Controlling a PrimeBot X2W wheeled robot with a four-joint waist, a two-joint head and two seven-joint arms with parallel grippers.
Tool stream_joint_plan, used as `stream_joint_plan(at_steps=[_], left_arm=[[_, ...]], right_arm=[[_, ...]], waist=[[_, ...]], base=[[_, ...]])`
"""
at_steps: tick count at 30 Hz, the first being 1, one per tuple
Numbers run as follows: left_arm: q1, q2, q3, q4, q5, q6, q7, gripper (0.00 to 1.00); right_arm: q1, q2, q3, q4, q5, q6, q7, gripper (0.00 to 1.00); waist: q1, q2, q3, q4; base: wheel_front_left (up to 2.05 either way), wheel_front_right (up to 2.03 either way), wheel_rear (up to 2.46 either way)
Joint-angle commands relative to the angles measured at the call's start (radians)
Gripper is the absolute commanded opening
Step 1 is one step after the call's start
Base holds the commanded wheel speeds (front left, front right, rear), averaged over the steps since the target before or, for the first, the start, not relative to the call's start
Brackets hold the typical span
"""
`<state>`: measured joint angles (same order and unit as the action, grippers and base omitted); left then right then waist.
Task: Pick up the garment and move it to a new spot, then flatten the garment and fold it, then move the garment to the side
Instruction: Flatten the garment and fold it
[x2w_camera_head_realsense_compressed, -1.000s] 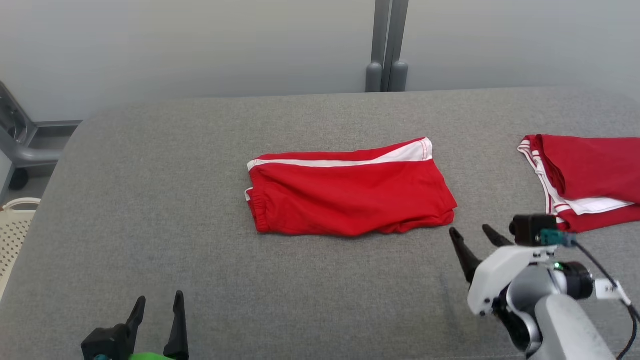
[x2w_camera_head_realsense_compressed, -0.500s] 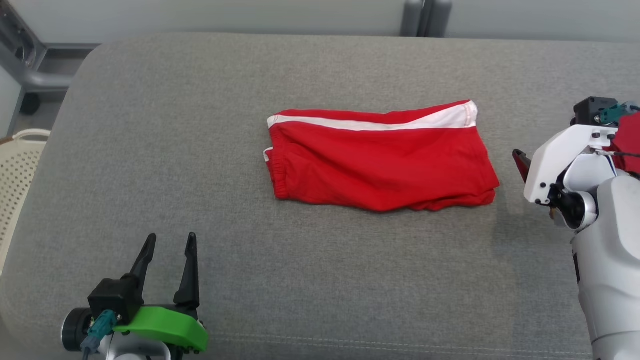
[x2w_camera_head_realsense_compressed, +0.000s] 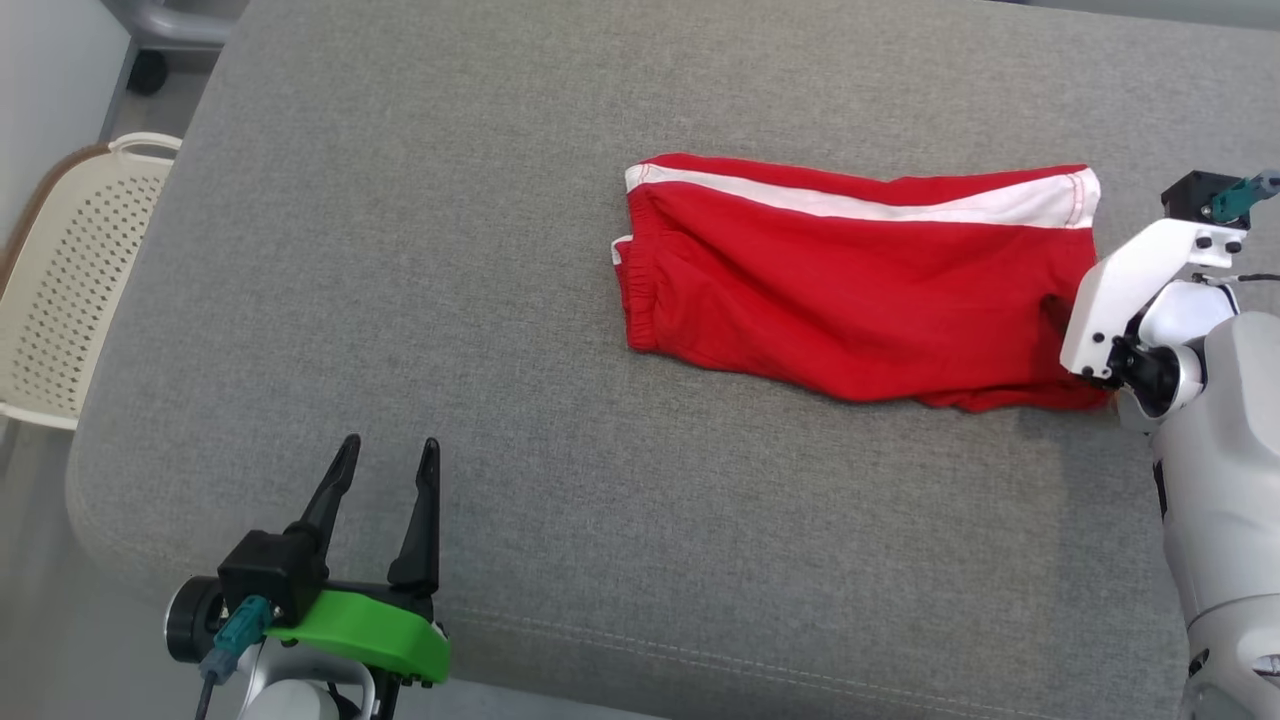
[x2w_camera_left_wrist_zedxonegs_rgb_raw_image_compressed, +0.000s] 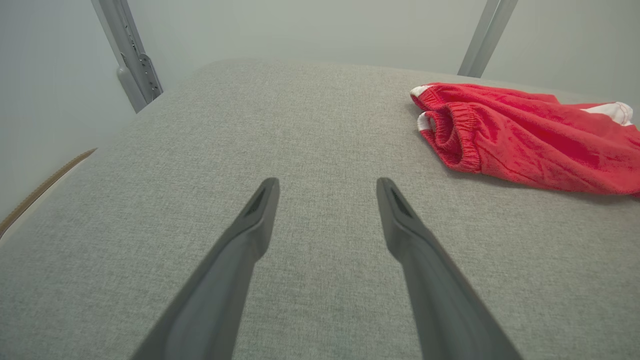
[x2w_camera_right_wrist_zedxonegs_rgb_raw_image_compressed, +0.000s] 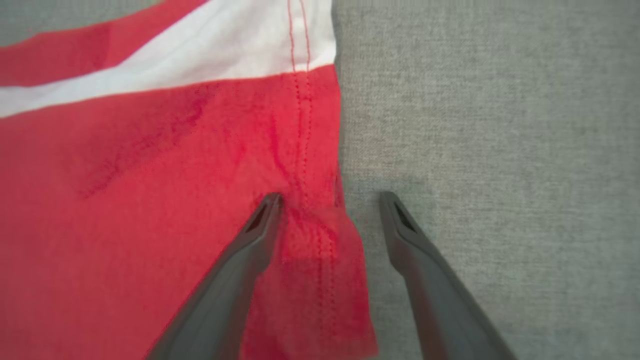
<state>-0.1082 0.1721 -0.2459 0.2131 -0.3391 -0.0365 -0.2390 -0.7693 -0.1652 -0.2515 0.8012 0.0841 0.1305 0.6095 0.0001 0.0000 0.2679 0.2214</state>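
- Head view: the red shorts lie flat on the grey cushioned surface, right of the middle and toward the far side. The gathered waistband is at the left end and 1 white stripe runs along the far edge.
- My left gripper sits at the near left corner of the surface, well apart from the shorts. Its 2 dark fingers are spread wide with nothing between them.
- My right arm's white wrist is at the right end of the shorts, over the hem. It hides most of its fingers from here.
- A cream perforated basket stands off the left edge of the surface.
- Left wrist view: I look along the 2 spread fingers over bare grey fabric. The shorts are at the far right with the elastic waistband end nearest me, clear of both fingers. A grey metal post stands against the pale wall at the far left.
- Right wrist view: my right gripper is fully spread and straddles the stitched hem corner. 1 finger is over the red cloth, the other over bare grey surface just beside the edge. It has not pinched the cloth, and I cannot tell whether the tips touch it.
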Motion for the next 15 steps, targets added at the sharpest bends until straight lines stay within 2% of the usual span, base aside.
stream_joint_plan(at_steps=[1,4,5,7,8,9,12,15], left_arm=[[-0.015,-0.002,-0.001,0.004,0.006,-0.005,-0.006,1.00],[-0.012,-0.001,-0.003,0.010,0.003,-0.004,-0.007,1.00],[-0.012,-0.001,-0.005,0.011,0.002,-0.004,-0.007,1.00],[-0.011,-0.002,-0.007,0.014,0.001,-0.001,-0.007,1.00],[-0.011,-0.002,-0.009,0.015,0.000,-0.001,-0.006,1.00],[-0.011,-0.003,-0.010,0.017,-0.003,-0.002,-0.004,1.00],[-0.008,-0.003,-0.016,0.021,-0.006,-0.002,-0.002,1.00],[-0.004,0.000,-0.019,0.029,-0.012,-0.006,-0.001,1.00]], right_arm=[[-0.004,0.010,-0.001,0.015,-0.004,0.000,0.000,1.00],[-0.017,0.031,-0.002,0.058,0.004,0.000,0.007,1.00],[-0.021,0.038,-0.003,0.071,0.006,0.001,0.010,0.96],[-0.028,0.054,-0.006,0.093,0.016,0.002,0.015,0.69],[-0.030,0.059,-0.005,0.103,0.016,0.003,0.020,0.49],[-0.032,0.061,-0.005,0.112,0.015,0.003,0.022,0.42],[-0.036,0.045,-0.019,0.128,0.002,0.001,0.010,0.00],[-0.039,0.025,-0.037,0.137,-0.018,-0.001,-0.006,0.00]], waist=[[-0.0001,0.0000,0.015,0.018],[-0.0001,0.0000,0.015,0.019],[-0.0001,0.0000,0.016,0.019],[-0.0001,0.0000,0.014,0.018],[-0.0001,0.0000,0.013,0.017],[-0.0001,0.0000,0.011,0.017],[-0.0001,0.0000,0.004,0.017],[-0.0001,0.0000,-0.004,0.017]], base=[[0.00,0.00,0.00],[0.00,0.00,0.00],[0.00,0.00,0.00],[0.00,0.00,0.00],[0.00,0.00,0.00],[0.00,0.00,0.00],[0.00,0.00,0.00],[0.00,0.00,0.00]])
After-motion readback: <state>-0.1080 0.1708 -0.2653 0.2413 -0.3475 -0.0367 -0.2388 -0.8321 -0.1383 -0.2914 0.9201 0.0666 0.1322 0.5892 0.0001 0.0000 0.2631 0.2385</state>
